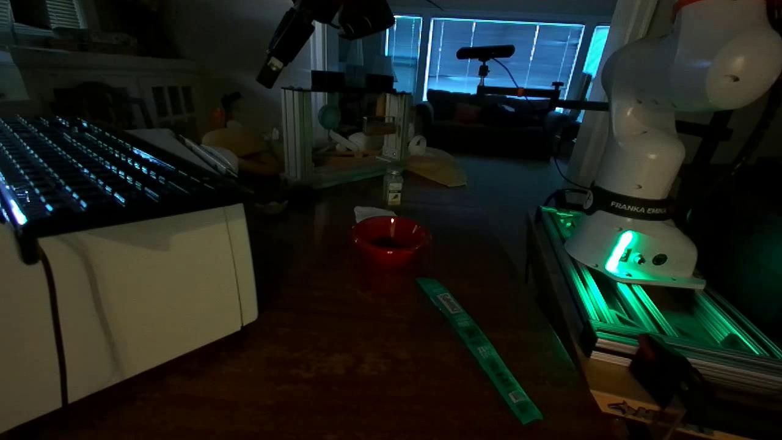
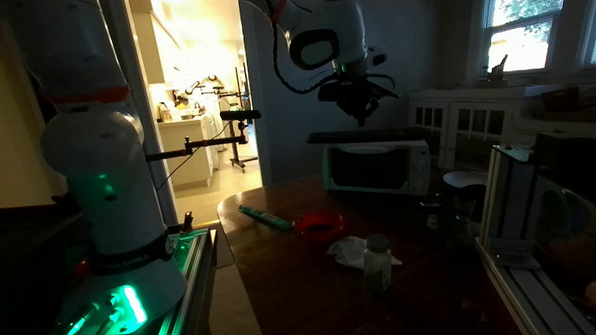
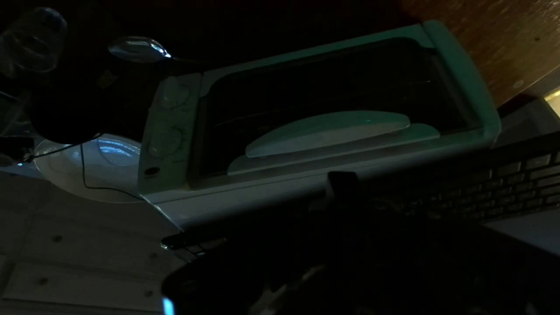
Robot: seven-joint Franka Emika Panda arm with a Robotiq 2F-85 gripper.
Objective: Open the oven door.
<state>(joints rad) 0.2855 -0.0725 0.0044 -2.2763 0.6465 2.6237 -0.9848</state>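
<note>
The oven door (image 2: 370,170) is a dark flat panel with a light edge. It stands upright and closed on the front of a small white oven (image 2: 419,165). Its pale bar handle (image 2: 370,150) runs along the top. In the wrist view the dark door panel (image 3: 323,94) and the curved pale handle (image 3: 328,133) show clearly. In an exterior view the white oven side (image 1: 153,299) shows, and the door's face is hidden. My gripper (image 2: 362,123) hangs above the oven, apart from the handle. Its fingertips (image 3: 343,177) look together and empty. It also shows high up (image 1: 267,76) in an exterior view.
A black keyboard (image 1: 91,171) lies on the oven's top. On the table are a red bowl (image 1: 391,241), a green strip packet (image 1: 479,348), a white cloth (image 2: 349,251) and a jar (image 2: 377,267). A metal frame (image 2: 505,204) stands to one side.
</note>
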